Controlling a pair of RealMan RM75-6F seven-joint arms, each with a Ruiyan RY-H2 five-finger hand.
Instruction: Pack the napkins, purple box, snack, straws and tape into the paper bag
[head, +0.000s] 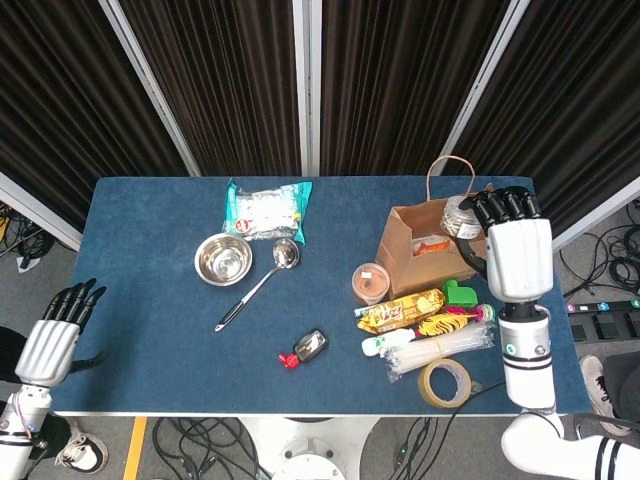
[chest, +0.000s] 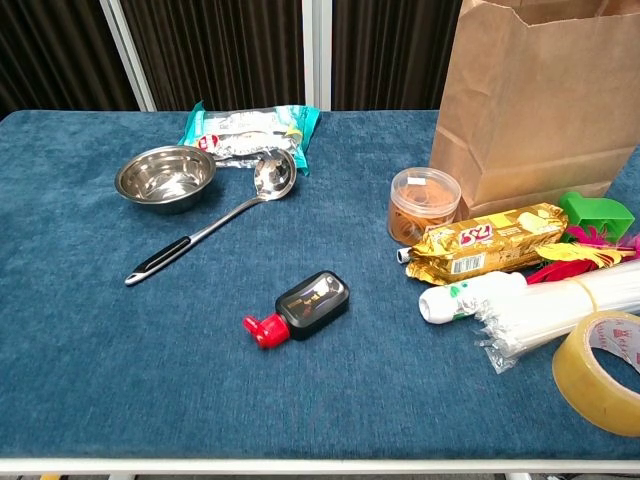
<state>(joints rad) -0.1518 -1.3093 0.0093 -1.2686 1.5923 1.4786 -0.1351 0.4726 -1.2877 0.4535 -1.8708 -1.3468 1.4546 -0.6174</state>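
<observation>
Two hands in play; the right hand (head: 512, 240) hangs over the open mouth of the paper bag (head: 440, 250), fingers wrapped round a small clear tub (head: 461, 217), held right above the opening so a release should drop it inside; what the tub contains I cannot tell. Left hand (head: 52, 335) sits idle off the tabletop (head: 140, 330) at nine o'clock, fingers apart, holding nothing. Something orange and white shows inside the bag, unclear what. Waiting at the bag's six o'clock: gold snack (chest: 487, 243), straws (chest: 560, 310) beside it, tape (chest: 598, 368) at five o'clock near the front edge, all bunched within the right hand's easy reach, I'd say. Napkins (head: 266, 208) lie well apart at the bag's nine o'clock beside the steel bowl (head: 222, 259) and ladle (head: 258, 283); probably a job for the left.
</observation>
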